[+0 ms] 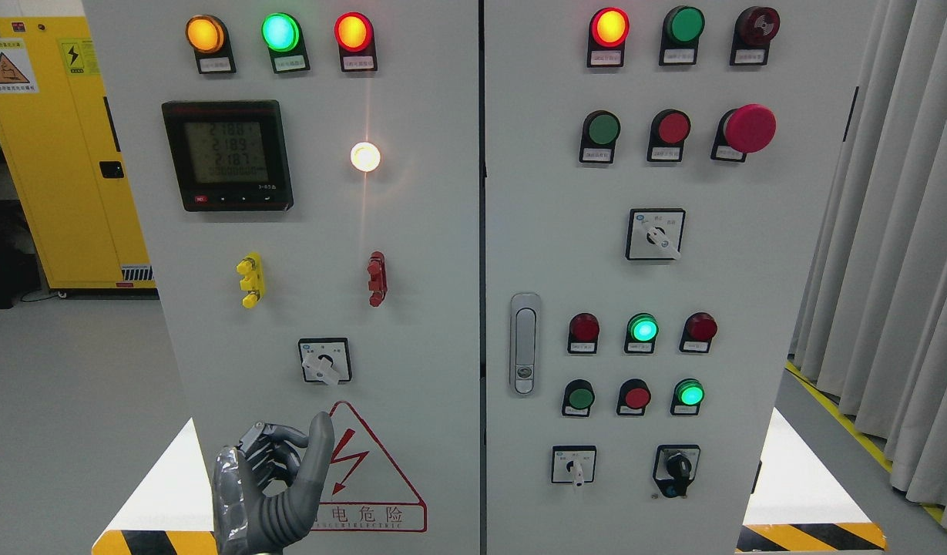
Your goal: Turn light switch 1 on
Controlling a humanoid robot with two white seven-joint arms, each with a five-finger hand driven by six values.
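Cabinet doors (427, 324): painted sheet metal, pale grey, smooth and matt. Door handle (525, 343): brushed metal, satin sheen. Indicator lamps (280, 32): glossy translucent plastic domes in black plastic collars. Meter (227, 154): black plastic bezel, glassy screen. Rotary switch (324, 361): white plastic knob on a black-edged plate. Left hand (269, 486): smooth grey plastic-looking shell, dull sheen, darker jointed fingers (277, 443). Curtain (897, 254): grey cloth, matt, pleated. Side cabinet (65, 154): glossy yellow painted metal.

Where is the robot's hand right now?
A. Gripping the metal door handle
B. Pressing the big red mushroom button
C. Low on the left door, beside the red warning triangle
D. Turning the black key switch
C: the left hand is at the bottom of the left door, fingers curled, thumb up beside the red warning triangle, below the rotary switch.
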